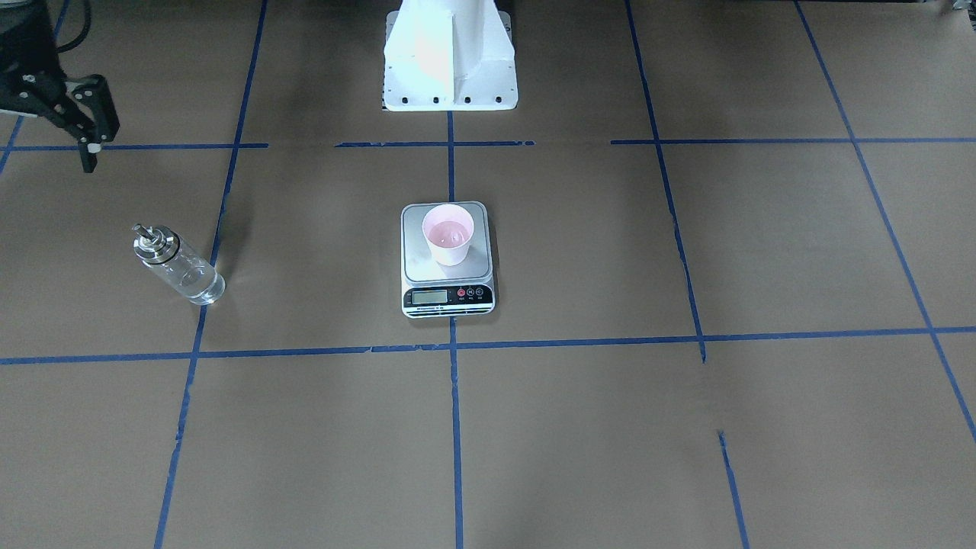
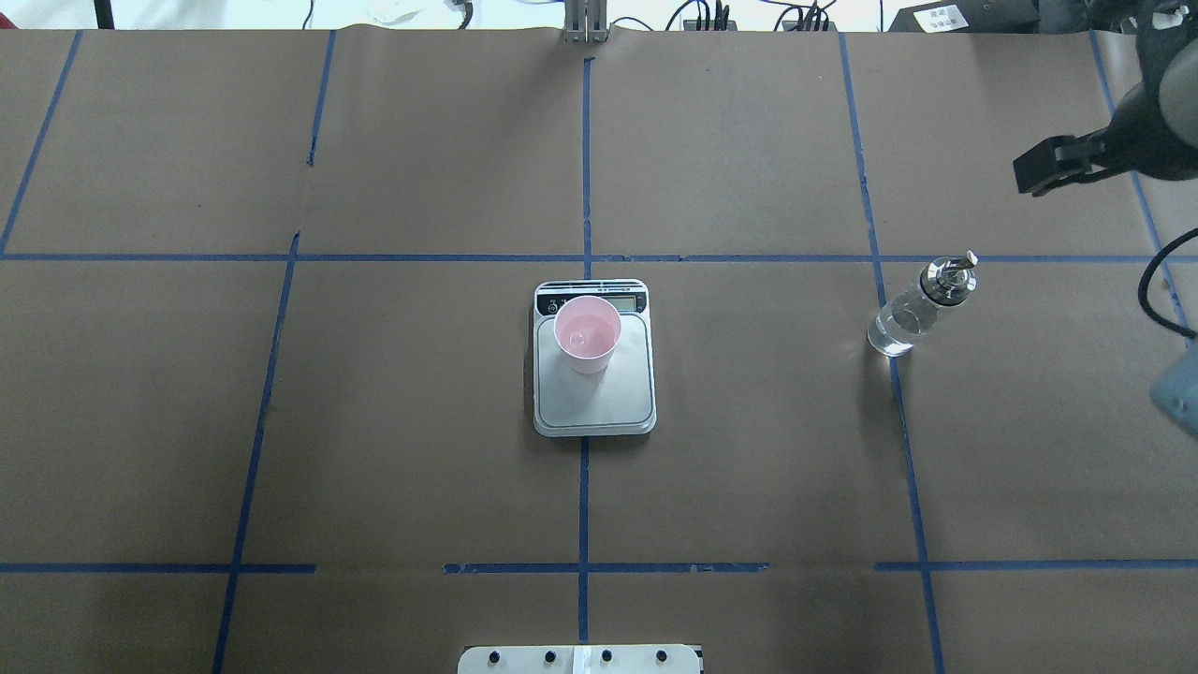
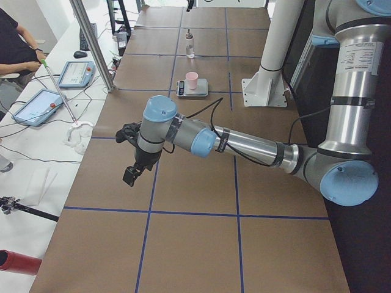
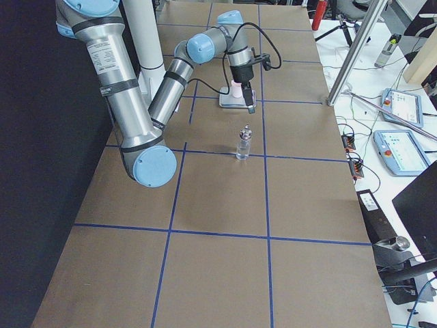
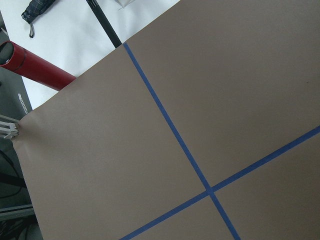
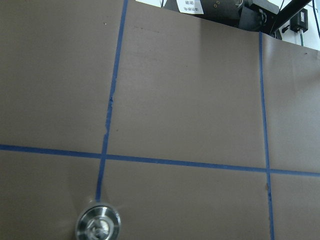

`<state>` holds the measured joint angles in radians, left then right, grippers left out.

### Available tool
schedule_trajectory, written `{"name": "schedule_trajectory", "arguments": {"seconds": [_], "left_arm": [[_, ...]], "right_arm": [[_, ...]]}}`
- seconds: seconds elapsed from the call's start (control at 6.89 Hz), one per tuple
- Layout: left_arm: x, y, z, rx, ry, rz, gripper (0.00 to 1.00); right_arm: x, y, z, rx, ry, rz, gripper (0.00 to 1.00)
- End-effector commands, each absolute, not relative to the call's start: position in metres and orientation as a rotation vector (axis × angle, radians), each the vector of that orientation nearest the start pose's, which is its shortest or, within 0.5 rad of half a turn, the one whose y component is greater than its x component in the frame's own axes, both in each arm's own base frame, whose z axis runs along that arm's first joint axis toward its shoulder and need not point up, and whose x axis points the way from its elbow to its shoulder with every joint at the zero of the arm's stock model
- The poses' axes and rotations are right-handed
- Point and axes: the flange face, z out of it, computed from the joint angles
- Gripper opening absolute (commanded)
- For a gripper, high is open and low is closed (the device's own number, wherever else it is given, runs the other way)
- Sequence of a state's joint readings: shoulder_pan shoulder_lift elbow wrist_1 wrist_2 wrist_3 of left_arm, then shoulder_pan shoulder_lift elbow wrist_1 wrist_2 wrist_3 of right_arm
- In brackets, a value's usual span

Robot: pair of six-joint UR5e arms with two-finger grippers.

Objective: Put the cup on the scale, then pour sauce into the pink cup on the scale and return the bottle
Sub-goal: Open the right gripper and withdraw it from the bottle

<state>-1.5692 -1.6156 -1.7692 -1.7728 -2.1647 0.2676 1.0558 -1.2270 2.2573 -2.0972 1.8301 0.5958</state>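
Overhead exterior view: the small pale pink tapered cup [image 2: 587, 332] stands upright on the brushed steel platform of the small rectangular digital kitchen scale [image 2: 599, 402], toward its display end. A little clear liquid seems to lie in the cup.

The small clear glass bottle with a metal collar and spout [image 2: 913, 314] stands upright on the brown paper-covered tabletop [image 2: 421, 421], well apart from the scale on the robot's right, part full of clear sauce. Its long axis is vertical.

The right hand [image 1: 90, 151] hangs in the air beyond the bottle, farther from the scale and clear of the glass; I cannot tell how wide it stands. The left hand [image 3: 131, 174] is far off on the scale's other side, its state also unclear.

Judging by this, the pour and return look done. Any further grasp falls to the right arm, which would reach down and back toward the scale.
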Motion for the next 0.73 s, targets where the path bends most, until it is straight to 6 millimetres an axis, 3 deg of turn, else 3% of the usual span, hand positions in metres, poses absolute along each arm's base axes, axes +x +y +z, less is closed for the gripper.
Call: {"name": "schedule_trajectory", "arguments": {"seconds": [0.0,0.15,0.29,0.58], "left_arm": [[-0.074,-0.521,0.526,0.511,0.563,0.4,1.0],[-0.07,-0.518,0.53,0.503,0.604,0.404,1.0],[-0.073,-0.511,0.534,0.505,0.623,0.406,1.0],[-0.083,-0.508,0.544,0.494,0.622,0.384,1.0]], "right_arm": [[-0.04,-0.537,0.325,0.186,-0.621,-0.097,1.0],[0.011,-0.556,0.376,0.157,-0.679,-0.188,1.0],[0.04,-0.564,0.413,0.149,-0.685,-0.259,1.0],[0.065,-0.53,0.503,0.114,-0.791,-0.204,1.0]]}}
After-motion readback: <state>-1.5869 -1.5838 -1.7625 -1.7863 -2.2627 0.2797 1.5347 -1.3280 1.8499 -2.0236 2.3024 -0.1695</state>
